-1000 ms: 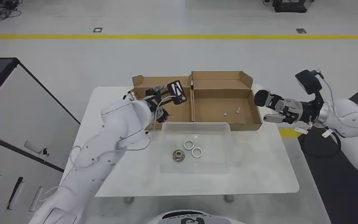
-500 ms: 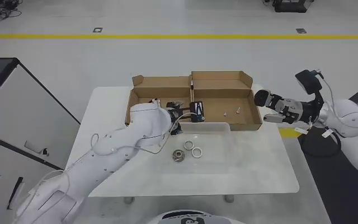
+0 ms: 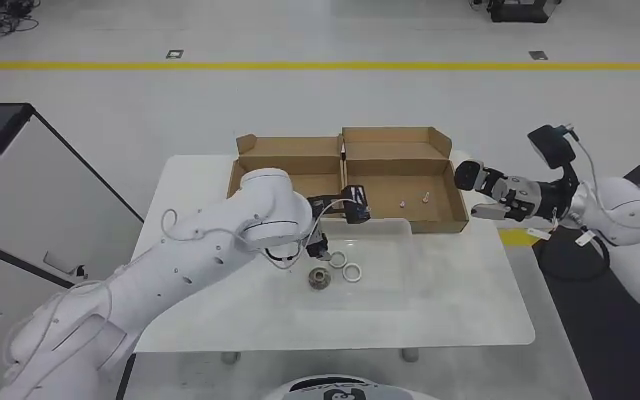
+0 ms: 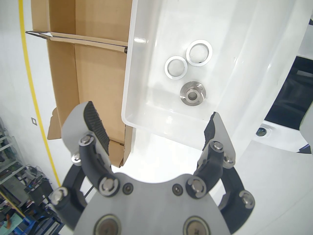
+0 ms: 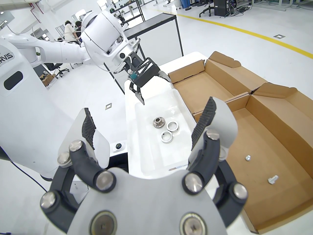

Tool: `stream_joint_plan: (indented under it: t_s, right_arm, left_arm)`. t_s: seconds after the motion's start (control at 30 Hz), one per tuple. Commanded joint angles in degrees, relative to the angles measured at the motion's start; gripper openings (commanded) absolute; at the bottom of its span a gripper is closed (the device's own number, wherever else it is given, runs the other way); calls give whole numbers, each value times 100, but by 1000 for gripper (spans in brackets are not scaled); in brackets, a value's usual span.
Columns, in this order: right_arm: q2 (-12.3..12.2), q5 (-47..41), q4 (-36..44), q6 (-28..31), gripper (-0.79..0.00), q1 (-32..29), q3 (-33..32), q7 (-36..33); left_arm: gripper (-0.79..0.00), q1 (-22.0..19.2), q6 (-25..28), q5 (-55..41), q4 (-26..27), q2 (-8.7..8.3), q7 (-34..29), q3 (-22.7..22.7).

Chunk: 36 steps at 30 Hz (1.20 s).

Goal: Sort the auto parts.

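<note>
Sorting station, top and wrist views. The left gripper (image 3: 322, 246) hangs above the left end of the clear bin (image 3: 400, 225), its fingers spread and empty. The right gripper (image 3: 465, 177) is likewise released, holding nothing, beside the outer wall of the right cardboard box (image 3: 400, 190) and well apart from the bin.

The left wrist view looks straight down between the pads (image 4: 94, 118) into the bin, where a flanged hub (image 4: 193, 95) lies near two rings (image 4: 175, 67) – its central bore is plain here.

The right wrist view sees the left gripper from the side and a nut (image 5: 247, 158) and a bolt (image 5: 273, 179) on the right box floor – mere specks from above.
</note>
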<state>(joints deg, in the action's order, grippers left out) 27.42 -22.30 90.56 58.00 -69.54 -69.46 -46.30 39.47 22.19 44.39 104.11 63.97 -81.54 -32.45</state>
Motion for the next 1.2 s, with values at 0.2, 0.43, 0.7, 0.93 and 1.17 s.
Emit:
stream_joint_plan:
  t_s: [0.2, 0.43, 0.7, 0.93, 1.17]
  right_arm:
    - [0, 0, 0, 0, 0, 0, 0, 0]
    - [0, 0, 0, 0, 0, 0, 0, 0]
    - [0, 0, 0, 0, 0, 0, 0, 0]
    - [0, 0, 0, 0, 0, 0, 0, 0]
    - [0, 0, 0, 0, 0, 0, 0, 0]
  left_arm:
    - [0, 4, 13, 23, 2, 0, 7, 3]
    - [0, 4, 13, 23, 2, 0, 7, 3]
    - [0, -683, 178, -579, -256, 115, 121, 556]
    - [0, -1875, 371, -1401, -1073, 588, 315, 1870]
    - [0, -2021, 741, -1564, -1936, 1168, 684, 2271]
